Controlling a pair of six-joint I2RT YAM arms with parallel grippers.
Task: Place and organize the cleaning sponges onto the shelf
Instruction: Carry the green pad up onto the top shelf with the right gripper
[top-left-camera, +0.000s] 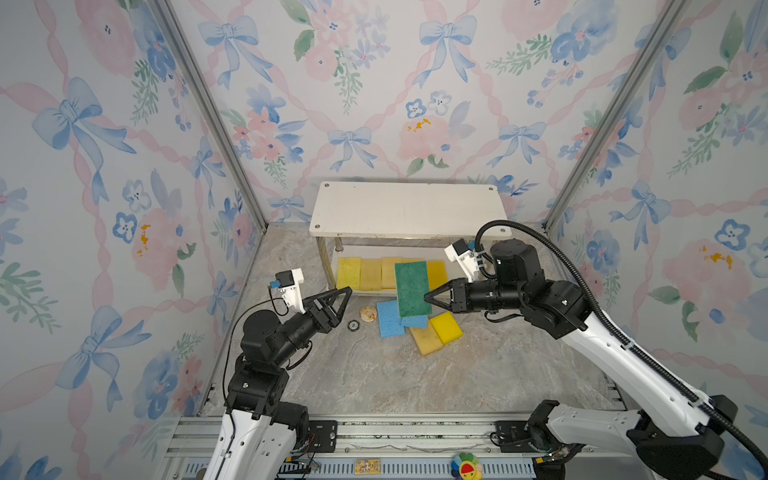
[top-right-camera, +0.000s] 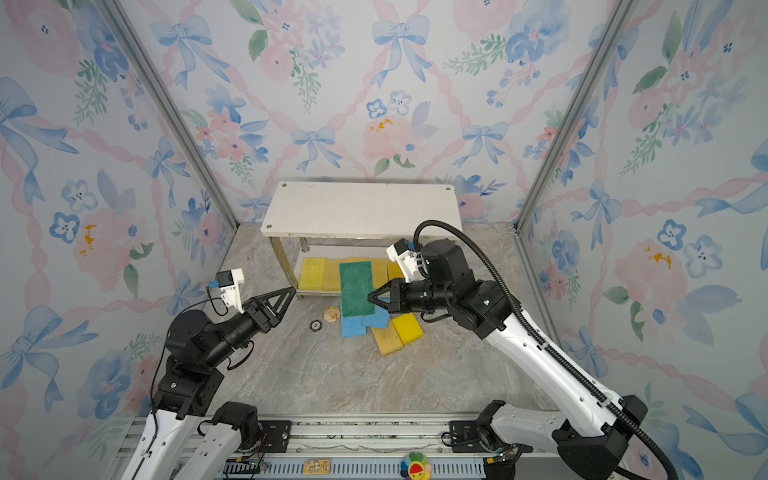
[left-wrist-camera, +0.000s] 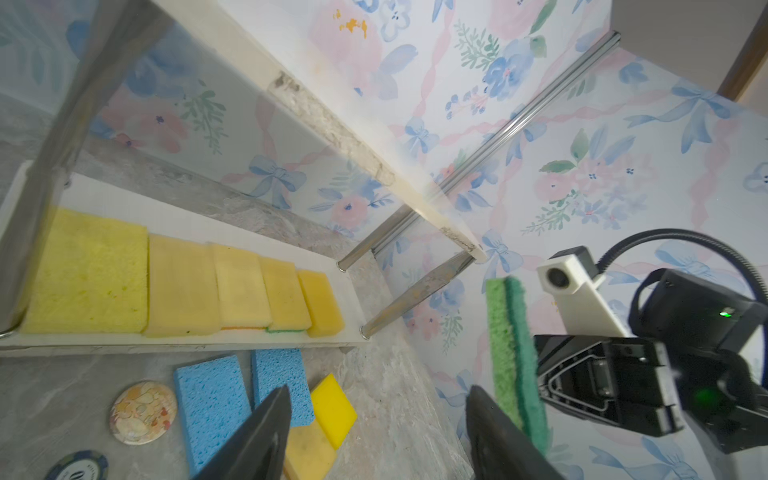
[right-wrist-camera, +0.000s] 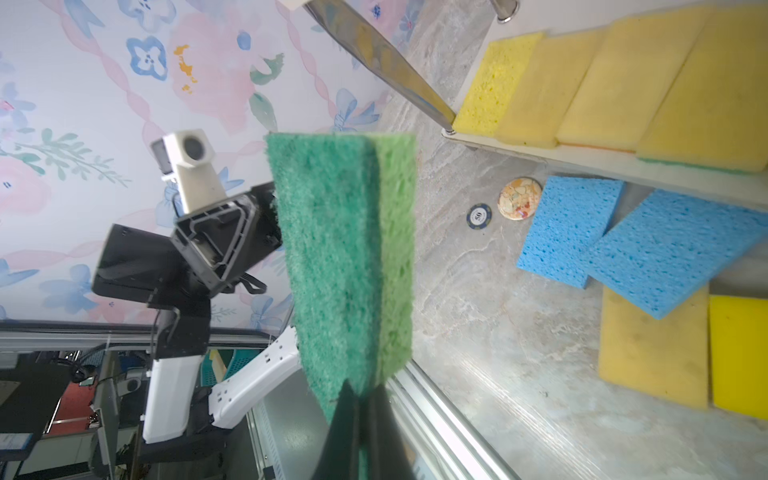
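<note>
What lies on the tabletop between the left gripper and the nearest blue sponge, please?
A dark poker chip and a floral badge lie between the left gripper and blue sponge, seen in both top views.

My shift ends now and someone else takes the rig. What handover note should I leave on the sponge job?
Right gripper: shut on the green sponge, held up before the shelf.
Left gripper: open, empty, near the shelf's front left post.
Done: five yellow sponges in a row on the lower board.
To do: shelve the green one, then two blue sponges and two yellow sponges on the table.
</note>
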